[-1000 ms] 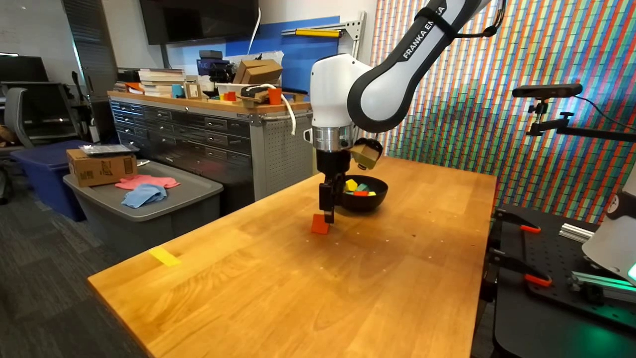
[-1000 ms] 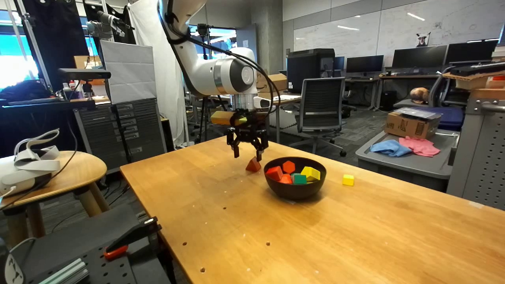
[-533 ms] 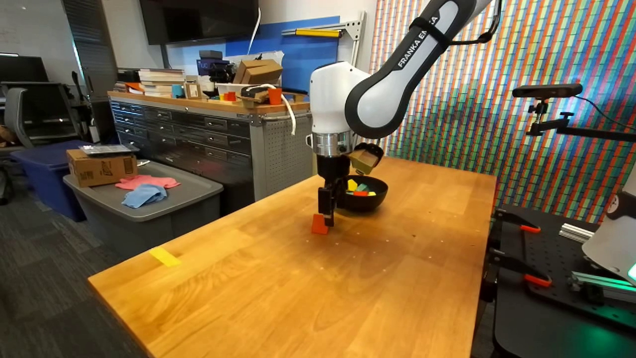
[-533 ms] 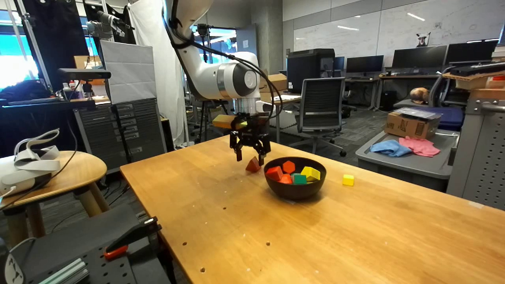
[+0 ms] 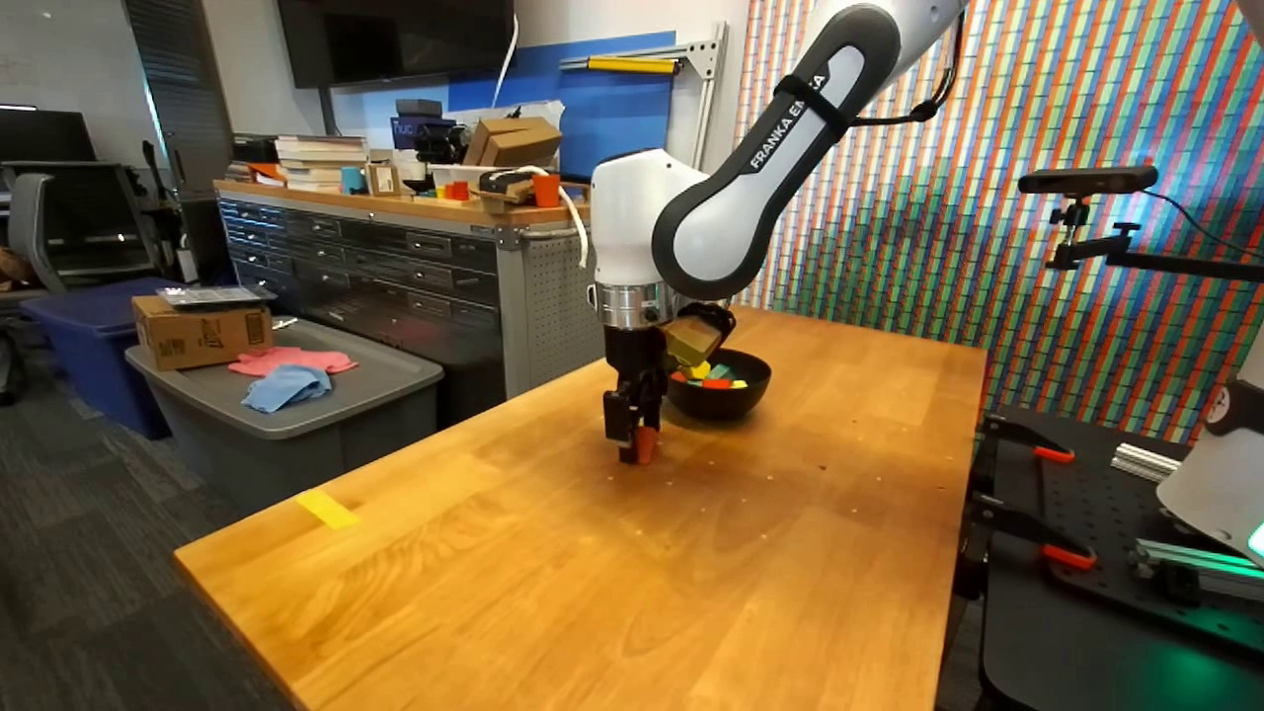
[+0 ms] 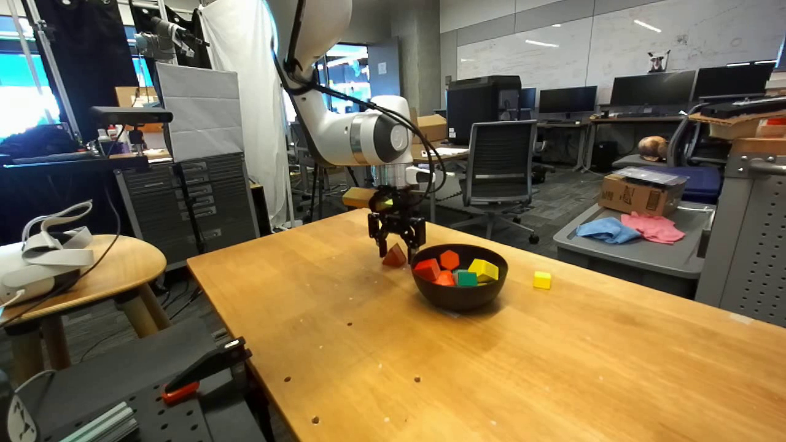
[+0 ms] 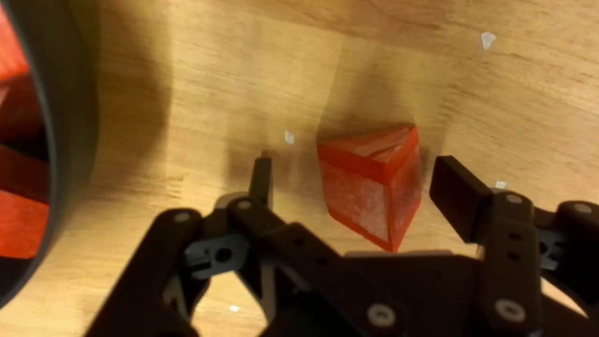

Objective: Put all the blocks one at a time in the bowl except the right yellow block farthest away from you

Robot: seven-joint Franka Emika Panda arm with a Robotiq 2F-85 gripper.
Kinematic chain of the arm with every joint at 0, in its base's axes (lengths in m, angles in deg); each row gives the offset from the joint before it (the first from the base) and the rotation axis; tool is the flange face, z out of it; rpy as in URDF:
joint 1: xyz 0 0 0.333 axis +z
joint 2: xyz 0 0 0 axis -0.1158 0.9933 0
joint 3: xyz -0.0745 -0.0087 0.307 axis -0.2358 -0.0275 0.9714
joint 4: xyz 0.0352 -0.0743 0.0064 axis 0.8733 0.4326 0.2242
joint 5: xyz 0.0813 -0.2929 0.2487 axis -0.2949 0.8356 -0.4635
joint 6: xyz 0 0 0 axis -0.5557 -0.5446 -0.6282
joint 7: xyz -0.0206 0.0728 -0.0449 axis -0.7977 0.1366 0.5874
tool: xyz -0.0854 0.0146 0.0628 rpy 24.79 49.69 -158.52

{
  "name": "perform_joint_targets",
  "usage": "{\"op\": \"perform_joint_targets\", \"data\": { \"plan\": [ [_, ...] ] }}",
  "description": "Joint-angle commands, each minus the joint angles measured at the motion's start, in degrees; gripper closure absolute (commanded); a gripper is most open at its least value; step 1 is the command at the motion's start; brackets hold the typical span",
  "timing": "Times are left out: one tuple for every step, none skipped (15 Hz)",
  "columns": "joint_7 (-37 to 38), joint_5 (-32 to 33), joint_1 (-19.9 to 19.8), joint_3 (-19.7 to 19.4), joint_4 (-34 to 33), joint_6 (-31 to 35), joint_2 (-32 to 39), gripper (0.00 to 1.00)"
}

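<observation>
You are in what looks like a robot lab, because you can see a robot arm (image 5: 711, 237), a whiteboard (image 6: 614, 58), computer screens (image 6: 568, 102), an office chair (image 6: 500, 159) and a VR headset (image 6: 31, 264).

Both ext. views mod. bright. In an ext. view: window (image 6: 15, 104) blown out, glare streaks on whiteboard (image 6: 614, 49). In an ext. view: green glow on blk. bench (image 5: 1136, 642). Wrist view: warm; soft shadows on table (image 7: 243, 70) nr. red block (image 7: 360, 201) and sl. blurred bowl (image 7: 75, 117); pincer (image 7: 359, 186) v. dark.
</observation>
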Motion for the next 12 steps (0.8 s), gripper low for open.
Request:
{"op": "perform_joint_targets", "data": {
  "plan": [
    [1.46,-0.6,1.12,-0.69,-3.04,-1.31,1.93,0.47],
    [1.9,-0.44,1.44,-0.83,-2.51,-1.0,1.62,0.57],
    [2.46,-0.24,1.93,-1.04,-2.15,-1.2,1.22,0.63],
    [3.21,0.1,2.48,-1.35,-1.7,-0.9,0.84,0.69],
    [3.87,0.39,2.92,-1.74,-1.31,-1.1,0.22,0.72],
    [4.69,0.77,3.47,-2.22,-0.83,-0.74,-0.17,0.72],
    [5.63,1.33,4.11,-2.81,-0.12,-0.39,-0.97,0.73],
    [6.56,1.9,4.74,-3.4,0.5,-0.07,-1.7,0.73],
    [7.62,2.51,5.45,-4.06,1.34,0.2,-2.62,0.73],
    [8.66,3.31,6.15,-4.73,2.09,0.32,-3.54,0.73],
    [10.07,4.38,6.95,-5.56,3.01,0.61,-4.62,0.73],
    [11.49,5.44,7.54,-6.51,3.74,0.7,-5.76,0.73]
  ]
}}
